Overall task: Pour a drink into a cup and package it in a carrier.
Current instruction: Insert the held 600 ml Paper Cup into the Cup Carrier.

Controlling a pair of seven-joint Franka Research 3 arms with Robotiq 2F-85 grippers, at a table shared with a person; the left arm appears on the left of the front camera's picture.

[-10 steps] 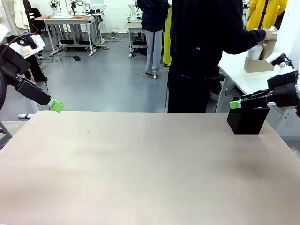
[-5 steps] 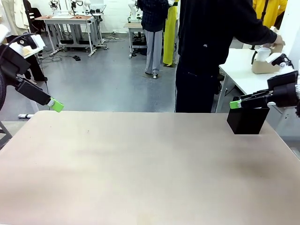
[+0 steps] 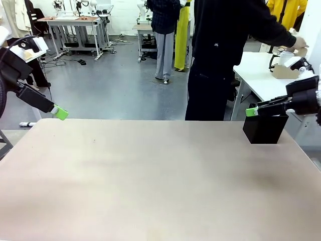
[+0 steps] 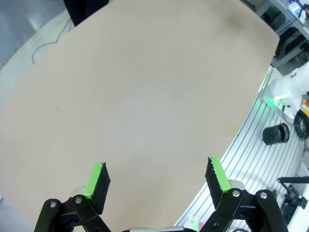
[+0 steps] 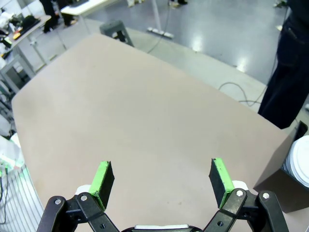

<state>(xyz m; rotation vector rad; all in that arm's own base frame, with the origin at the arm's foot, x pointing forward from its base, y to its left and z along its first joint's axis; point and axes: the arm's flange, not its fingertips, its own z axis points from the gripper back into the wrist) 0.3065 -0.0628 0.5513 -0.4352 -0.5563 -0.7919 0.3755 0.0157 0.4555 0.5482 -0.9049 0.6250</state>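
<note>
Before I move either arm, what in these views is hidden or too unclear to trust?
- Black box, front view: the right gripper crosses its top, so its contents are hidden.
- Carrier, front view: far off on the side table, partly behind the right arm and the person's hand; slots unreadable.
- White rim, right wrist view: cut by the frame edge.

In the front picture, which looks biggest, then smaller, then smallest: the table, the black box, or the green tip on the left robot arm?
1. The table, by far the biggest.
2. The black box, at the table's far right.
3. The green tip on the left gripper's fingers, tiny here.
</note>
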